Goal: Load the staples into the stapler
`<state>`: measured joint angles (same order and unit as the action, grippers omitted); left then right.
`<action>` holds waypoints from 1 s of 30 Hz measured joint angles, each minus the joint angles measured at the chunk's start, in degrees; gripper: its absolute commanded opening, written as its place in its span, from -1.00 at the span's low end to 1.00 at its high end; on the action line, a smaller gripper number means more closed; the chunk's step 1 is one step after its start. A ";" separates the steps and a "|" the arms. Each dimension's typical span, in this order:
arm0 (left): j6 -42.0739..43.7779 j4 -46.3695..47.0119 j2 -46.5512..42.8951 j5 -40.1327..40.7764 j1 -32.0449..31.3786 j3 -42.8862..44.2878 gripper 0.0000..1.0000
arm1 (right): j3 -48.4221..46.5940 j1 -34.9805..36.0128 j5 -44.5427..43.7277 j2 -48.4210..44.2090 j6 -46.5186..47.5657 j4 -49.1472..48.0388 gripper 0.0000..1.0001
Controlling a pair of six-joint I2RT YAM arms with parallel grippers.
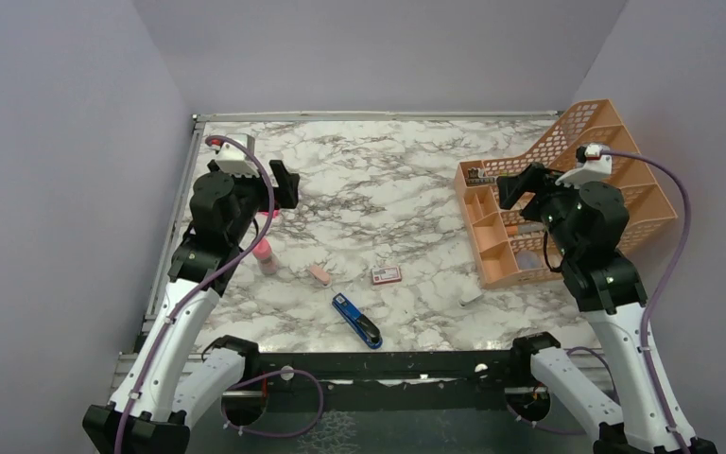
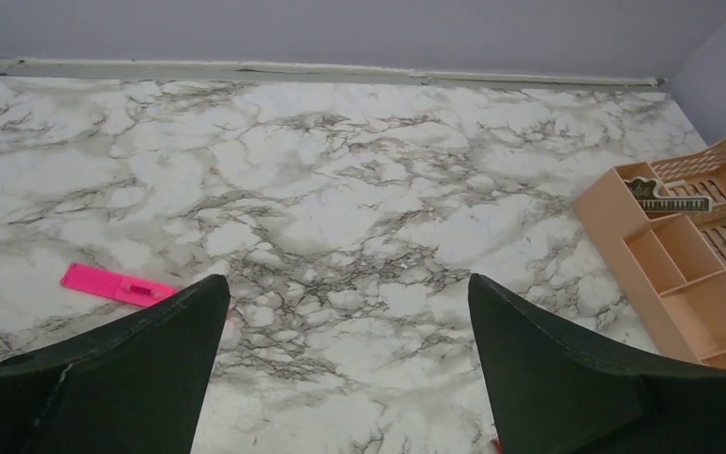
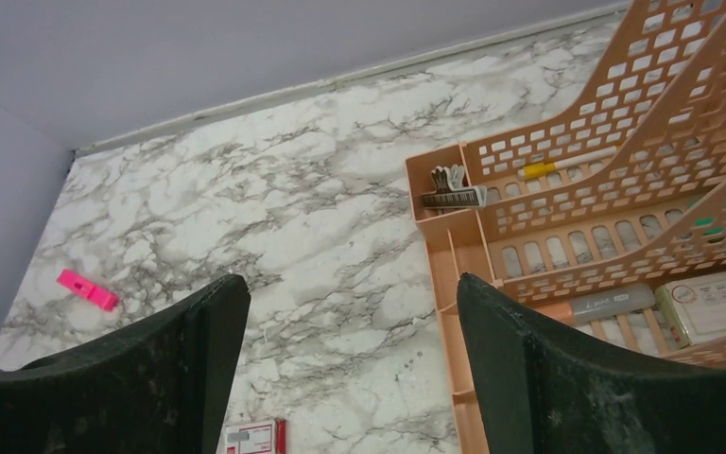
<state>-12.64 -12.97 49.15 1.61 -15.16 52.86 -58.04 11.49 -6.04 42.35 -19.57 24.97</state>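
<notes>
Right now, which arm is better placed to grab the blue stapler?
Probably the left. The stapler lies nearer the left gripper, which is open and empty. The right gripper, also open, hangs by the orange organiser, farther away.

No readable text

We are seeing only faint print on the red-and-white staples box (image 1: 387,275) and a white label (image 3: 718,303) in the orange organizer (image 3: 440,255), all too small to read.

Red-and-white box (image 3: 255,438): cut off by the lower edge of the right wrist view; staples not discernible in any view. Pink strip (image 2: 113,282): mostly hidden behind left arm (image 1: 210,236) in top view
</notes>
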 measured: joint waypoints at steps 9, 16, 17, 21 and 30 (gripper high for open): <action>-1.90 4.42 1.44 -7.54 0.87 -0.24 0.98 | 1.11 -0.37 5.07 0.33 0.13 1.62 0.87; -4.33 8.15 2.25 -11.69 0.96 -1.44 0.98 | 3.65 -0.61 10.71 1.09 1.09 1.22 0.79; -4.55 8.55 2.58 -13.27 0.96 -1.44 0.98 | 3.65 -0.63 12.28 1.60 1.79 1.14 0.77; -5.77 10.21 4.61 -20.61 0.92 -1.46 0.98 | 3.82 -0.72 20.65 4.76 3.45 0.17 0.71; -12.28 9.49 13.99 -23.15 -9.99 -1.73 0.92 | 10.73 3.45 31.82 11.43 1.01 -4.13 0.63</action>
<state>-24.93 -3.49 63.13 -21.54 -25.15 51.13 -47.31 14.94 25.78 53.78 -18.57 20.84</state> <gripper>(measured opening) 0.975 0.819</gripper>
